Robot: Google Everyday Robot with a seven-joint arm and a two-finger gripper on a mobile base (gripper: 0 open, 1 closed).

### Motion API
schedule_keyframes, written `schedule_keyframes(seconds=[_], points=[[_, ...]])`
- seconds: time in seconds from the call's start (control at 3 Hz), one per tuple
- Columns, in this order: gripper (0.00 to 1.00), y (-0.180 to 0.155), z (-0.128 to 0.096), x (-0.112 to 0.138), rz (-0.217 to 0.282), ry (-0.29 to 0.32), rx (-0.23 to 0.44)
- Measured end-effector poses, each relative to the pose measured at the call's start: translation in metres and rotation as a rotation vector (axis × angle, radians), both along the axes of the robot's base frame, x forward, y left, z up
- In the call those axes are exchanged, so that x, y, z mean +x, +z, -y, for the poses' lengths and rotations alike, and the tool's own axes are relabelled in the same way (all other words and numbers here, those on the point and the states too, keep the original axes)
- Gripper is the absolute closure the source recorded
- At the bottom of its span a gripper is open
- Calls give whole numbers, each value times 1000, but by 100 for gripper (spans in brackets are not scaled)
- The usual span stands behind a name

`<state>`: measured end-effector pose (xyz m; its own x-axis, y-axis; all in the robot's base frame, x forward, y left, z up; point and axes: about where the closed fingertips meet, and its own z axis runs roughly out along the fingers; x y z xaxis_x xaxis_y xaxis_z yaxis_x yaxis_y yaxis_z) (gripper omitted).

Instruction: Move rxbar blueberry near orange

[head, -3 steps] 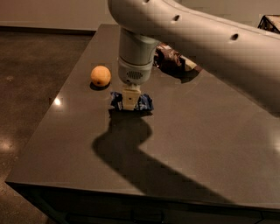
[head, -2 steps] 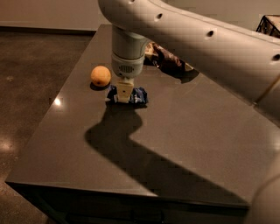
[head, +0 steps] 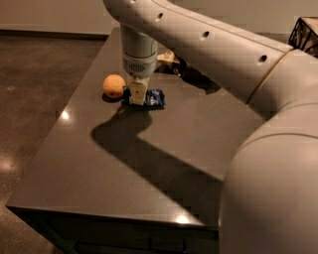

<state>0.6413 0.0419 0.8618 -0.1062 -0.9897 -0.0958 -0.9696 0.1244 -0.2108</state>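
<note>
I am looking at a dark grey, glossy tabletop (head: 149,163) standing on a polished brown floor (head: 35,74), with a pale wall (head: 49,15) beyond its far edge. Small light glints sit near the left edge and the near edge. A black wire basket (head: 305,34) shows past the far right corner.

There are three things on the tabletop. One orange (head: 114,86) sits close to the left edge, in the far half. One rxbar blueberry (head: 155,97) lies flat just beside the orange, on the side away from the left edge. One tan bag (head: 168,57), partly hidden, is nearer the far edge.

My single white arm (head: 208,49) reaches in from the right. Its claw (head: 137,94) points straight down and is opening at the bar's end nearest the orange.
</note>
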Motion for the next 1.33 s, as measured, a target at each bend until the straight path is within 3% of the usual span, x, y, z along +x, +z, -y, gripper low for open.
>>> schedule_keyframes(seconds=[1.0, 1.33], points=[[12, -4, -3, 3, 3, 3, 5], [0, -6, -4, 3, 3, 4, 5]])
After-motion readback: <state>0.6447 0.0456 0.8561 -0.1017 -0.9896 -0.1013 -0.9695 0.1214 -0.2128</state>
